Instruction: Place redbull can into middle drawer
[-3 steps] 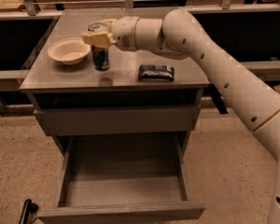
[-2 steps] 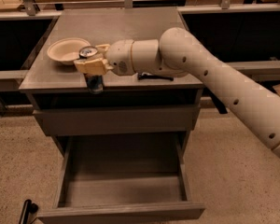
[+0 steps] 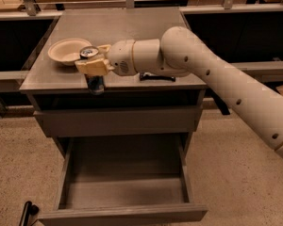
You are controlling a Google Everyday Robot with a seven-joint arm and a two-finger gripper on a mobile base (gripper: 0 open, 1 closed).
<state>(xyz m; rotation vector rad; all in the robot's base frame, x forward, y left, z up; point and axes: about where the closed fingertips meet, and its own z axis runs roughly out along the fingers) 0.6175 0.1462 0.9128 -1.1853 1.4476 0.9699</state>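
My gripper (image 3: 91,66) is shut on the redbull can (image 3: 95,84), a slim blue and silver can with a shiny top. It holds the can upright in the air at the front left edge of the cabinet top, its lower part hanging just past the edge. The middle drawer (image 3: 125,192) stands pulled open below, dark grey, shallow and with nothing in it. The can is above the drawer's left part, well higher than it.
A cream bowl (image 3: 66,51) sits on the grey cabinet top (image 3: 122,29) at the left, just behind the can. A flat dark snack packet (image 3: 156,77) lies under my arm. The top drawer front (image 3: 118,121) is closed. Shelving stands behind.
My gripper has carried the can from beside the bowl forward and down to the cabinet's front edge. The arm has swung lower and now covers most of the packet.
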